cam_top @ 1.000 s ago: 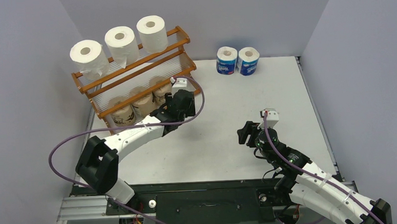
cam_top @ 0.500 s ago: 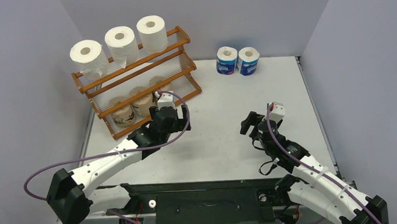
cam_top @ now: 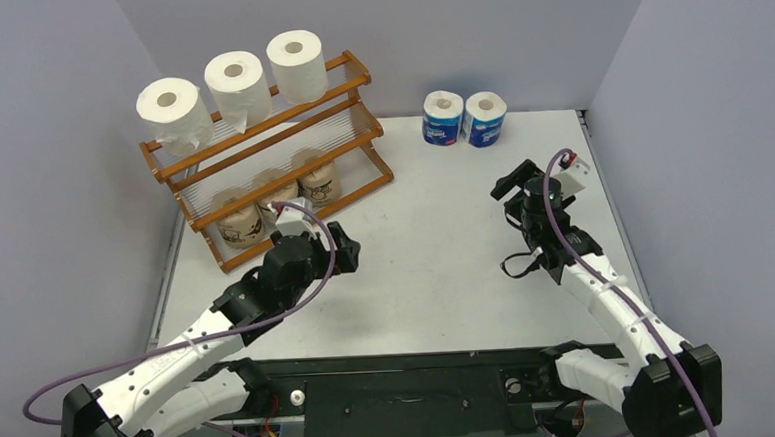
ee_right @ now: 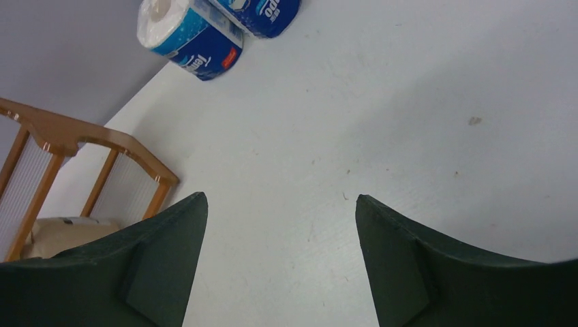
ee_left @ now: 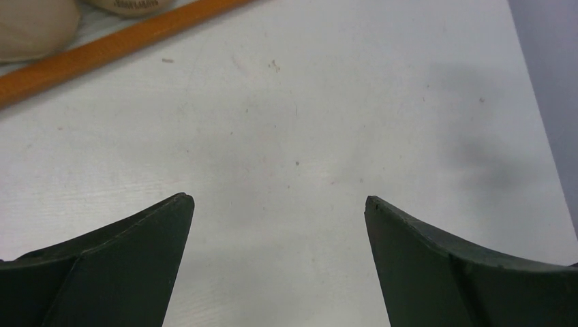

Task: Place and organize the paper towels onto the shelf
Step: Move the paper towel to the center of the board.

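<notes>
**Two blue rolls loose on the tabletop, six rolls shelved, both jaws open**

The two blue-and-white paper towels (cam_top: pixel 463 117) stand touching side by side at the tabletop's (cam_top: pixel 435 236) far edge. They are well ahead of the right gripper (cam_top: pixel 514 184), whose jaws are spread wide over bare surface. Both rolls are upright, cores up, long axes vertical. On the shelf (cam_top: pixel 359 76), three white rolls (cam_top: pixel 238 84) sit in a row on the top tier and three brown rolls (cam_top: pixel 275 196) on the bottom tier, all with cores up. The left gripper (cam_top: pixel 343 254) hovers just in front of the shelf's bottom rail, jaws wide apart and holding nothing.
</notes>
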`<action>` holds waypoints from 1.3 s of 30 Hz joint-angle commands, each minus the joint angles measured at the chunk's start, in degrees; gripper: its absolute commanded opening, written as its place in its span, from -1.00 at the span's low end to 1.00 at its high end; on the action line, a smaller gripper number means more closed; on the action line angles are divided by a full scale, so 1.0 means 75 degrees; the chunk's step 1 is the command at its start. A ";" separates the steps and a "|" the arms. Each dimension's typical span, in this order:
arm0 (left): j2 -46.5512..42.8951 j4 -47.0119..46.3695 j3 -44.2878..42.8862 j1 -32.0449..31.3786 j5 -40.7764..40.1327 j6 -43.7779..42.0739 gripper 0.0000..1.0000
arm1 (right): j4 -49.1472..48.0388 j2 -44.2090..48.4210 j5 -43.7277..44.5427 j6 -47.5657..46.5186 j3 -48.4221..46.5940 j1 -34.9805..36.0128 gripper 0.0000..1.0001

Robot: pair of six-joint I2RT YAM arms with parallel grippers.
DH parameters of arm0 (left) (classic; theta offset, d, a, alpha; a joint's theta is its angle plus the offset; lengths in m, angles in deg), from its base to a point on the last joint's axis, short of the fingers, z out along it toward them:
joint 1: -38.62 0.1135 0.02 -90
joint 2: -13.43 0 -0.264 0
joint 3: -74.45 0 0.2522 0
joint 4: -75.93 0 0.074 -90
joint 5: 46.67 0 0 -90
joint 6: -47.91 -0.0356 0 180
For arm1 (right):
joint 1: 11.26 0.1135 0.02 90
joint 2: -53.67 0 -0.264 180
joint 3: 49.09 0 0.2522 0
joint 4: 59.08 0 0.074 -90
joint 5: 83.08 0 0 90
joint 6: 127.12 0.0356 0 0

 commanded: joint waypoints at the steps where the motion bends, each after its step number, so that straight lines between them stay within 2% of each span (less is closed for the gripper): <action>1: 0.0125 -0.0416 0.0679 -0.0002 0.0734 0.0627 0.93 | -0.1024 -0.1113 -0.0346 0.0260 -0.0807 -0.0396 0.50; 5: 0.0346 -0.0709 0.1141 -0.0002 0.1110 0.0859 0.93 | -0.1248 -0.2204 -0.0338 0.0284 -0.1556 -0.0698 0.49; 8: 0.0449 -0.0832 0.1356 -0.0012 0.1271 0.0981 0.93 | -0.1918 -0.2969 -0.0448 0.0199 -0.2085 -0.1029 0.46; 11: 0.0430 -0.0888 0.1443 -0.0015 0.1317 0.1055 0.93 | -0.1842 -0.4113 -0.0644 0.0209 -0.3025 -0.1339 0.43; 19: -0.0042 -0.0898 0.1959 -0.0011 0.0899 0.1253 0.93 | -0.1570 -0.6138 -0.0838 0.0191 -0.5109 -0.1814 0.42; 26: 0.0218 -0.0956 0.2088 -0.0010 0.1032 0.1408 0.93 | -0.1392 -0.7921 -0.1679 0.0378 -0.6951 -0.2155 0.53; 28: 0.0365 -0.0857 0.1991 -0.0011 0.0877 0.1428 0.93 | -0.0893 -0.8397 -0.1788 0.0308 -0.7584 -0.2168 0.54; 32: 0.0649 -0.0884 0.1773 -0.0005 0.0685 0.1260 0.93 | -0.0493 -0.9102 -0.1824 0.0259 -0.8621 -0.2178 0.55; 39: 0.1223 -0.1317 0.1516 0.0006 0.0839 0.0984 0.93 | -0.0657 -0.9654 -0.1932 0.0362 -0.9165 -0.2172 0.55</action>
